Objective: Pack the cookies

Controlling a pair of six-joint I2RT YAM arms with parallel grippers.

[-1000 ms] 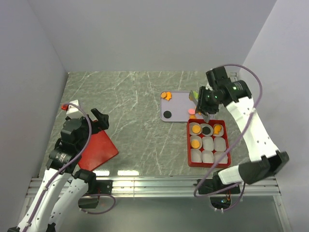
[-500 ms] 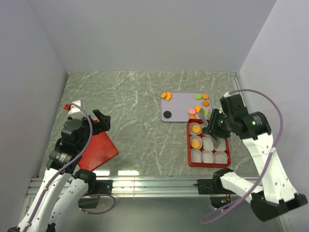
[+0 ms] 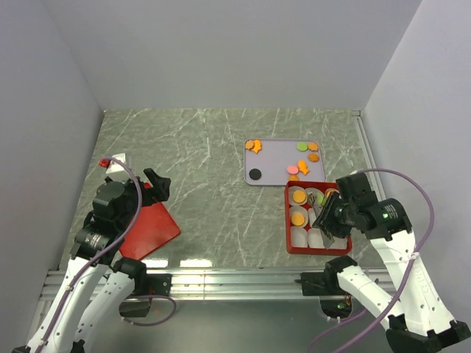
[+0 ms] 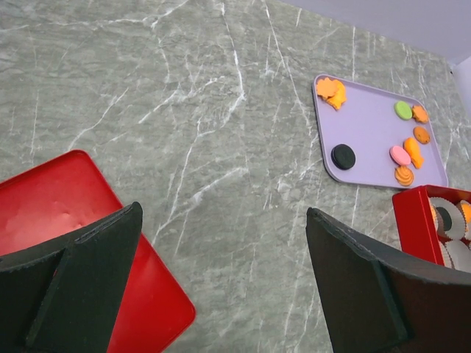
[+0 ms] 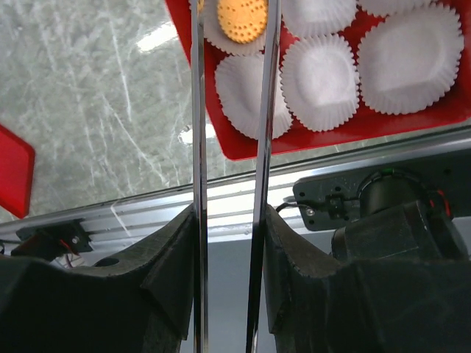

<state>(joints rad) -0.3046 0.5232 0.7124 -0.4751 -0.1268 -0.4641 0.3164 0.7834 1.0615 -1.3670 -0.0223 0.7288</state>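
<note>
The cookies lie on a lilac tray [image 3: 276,158]: a black disc [image 3: 255,174], orange pieces [image 3: 253,145], a green disc [image 3: 302,146] and a pink disc [image 3: 293,170]. The left wrist view also shows them [image 4: 343,156]. A red box [image 3: 287,234] of white paper cups holds orange cookies [image 3: 299,196] in its left cups. My right gripper [image 3: 321,201] hovers over the box. Its long metal blades [image 5: 197,110] stand a little apart, and their tips run out of view above an orange cookie [image 5: 243,16]. My left gripper [image 3: 152,179] is open and empty.
A red square lid [image 3: 151,229] lies under my left gripper and also shows in the left wrist view [image 4: 51,198]. The metal rail [image 3: 235,278] runs along the near edge, close to the box. Grey walls close in the left, far and right sides.
My right gripper has swung from the tray's right end to over the red box, then nearer along it. My left arm has barely moved.
</note>
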